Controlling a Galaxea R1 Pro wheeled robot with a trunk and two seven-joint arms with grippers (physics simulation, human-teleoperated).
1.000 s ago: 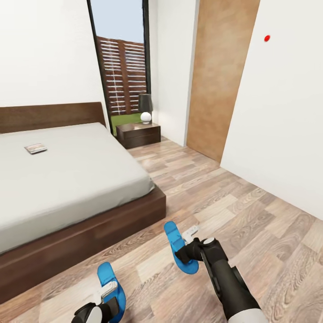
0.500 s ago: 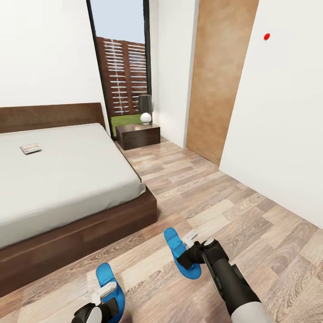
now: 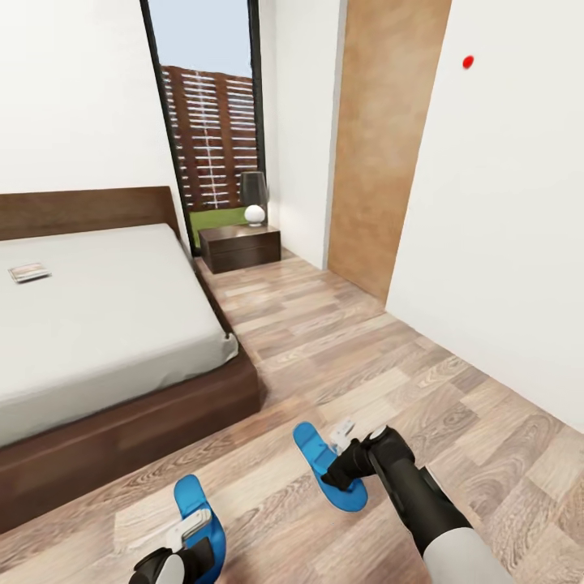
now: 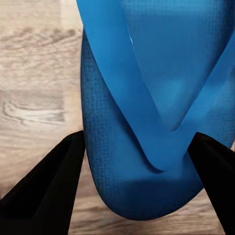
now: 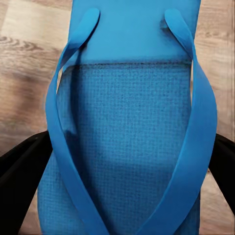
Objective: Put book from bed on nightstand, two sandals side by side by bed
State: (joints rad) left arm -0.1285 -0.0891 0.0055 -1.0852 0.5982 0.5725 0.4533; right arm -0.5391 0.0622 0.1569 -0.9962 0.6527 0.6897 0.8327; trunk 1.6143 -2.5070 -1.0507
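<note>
Everything in the head view has slid toward 9 o'clock since the earlier frames: the bed [image 3: 105,324], the book [image 3: 28,272], the nightstand [image 3: 241,246] and the window alike, so it is the camera and base that have turned, not the furniture; the bed's corner also looks a little nearer. Both arms hold much the same place in the picture as before; the left gripper [image 3: 188,531] at 7 o'clock is clamped on one blue sandal [image 3: 197,513], its dark fingers [image 4: 44,188] pressing the sole's two edges; the right gripper [image 3: 345,454] at 5 o'clock grips the other sandal [image 3: 328,465] the same way, a finger [image 5: 22,169] against each side. Both sandals hang above the plank floor [image 3: 341,349], well apart from each other. The book lies flat on the mattress at 9 o'clock, untouched. I judge the robot is lining itself up along the bedside to set the pair down; the book step is not yet begun.
</note>
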